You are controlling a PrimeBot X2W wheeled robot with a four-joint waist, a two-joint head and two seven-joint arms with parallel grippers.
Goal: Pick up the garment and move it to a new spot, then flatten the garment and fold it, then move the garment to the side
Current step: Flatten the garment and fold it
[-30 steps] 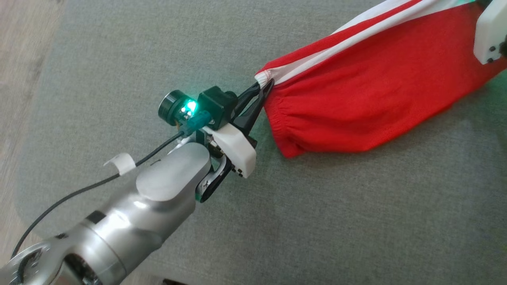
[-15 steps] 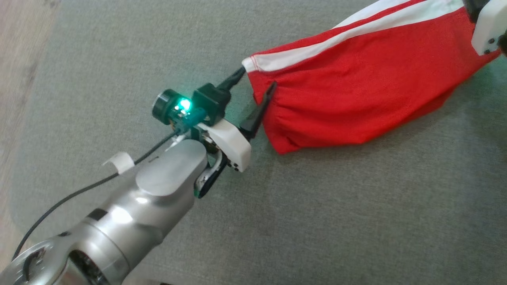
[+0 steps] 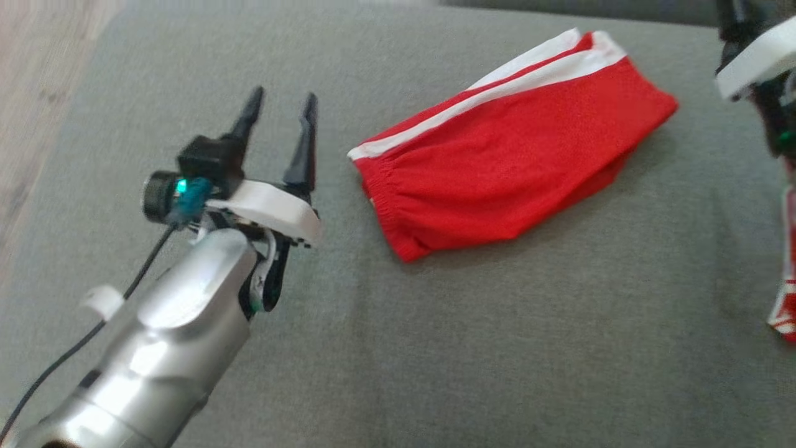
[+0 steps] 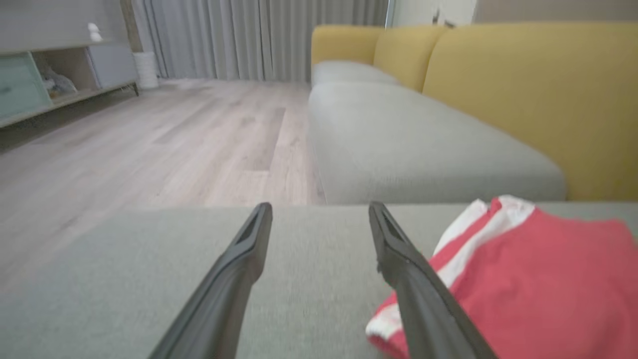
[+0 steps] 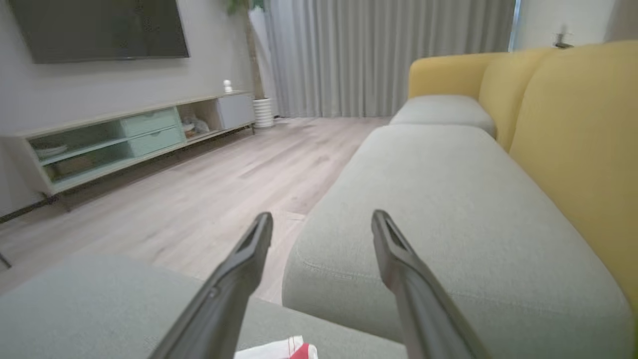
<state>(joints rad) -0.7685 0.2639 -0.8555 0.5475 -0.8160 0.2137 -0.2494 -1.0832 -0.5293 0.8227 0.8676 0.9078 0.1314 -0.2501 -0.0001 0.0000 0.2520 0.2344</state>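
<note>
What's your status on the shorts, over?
Left gripper open, empty, beside shorts. Right gripper open, empty. Shorts flat on cushion. Another red-white cloth at right edge, apart.

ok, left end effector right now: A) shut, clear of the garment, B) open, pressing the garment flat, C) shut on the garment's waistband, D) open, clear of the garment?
D: the left end effector has its fingers apart, with bare grey cushion between it and the red garment.
</note>
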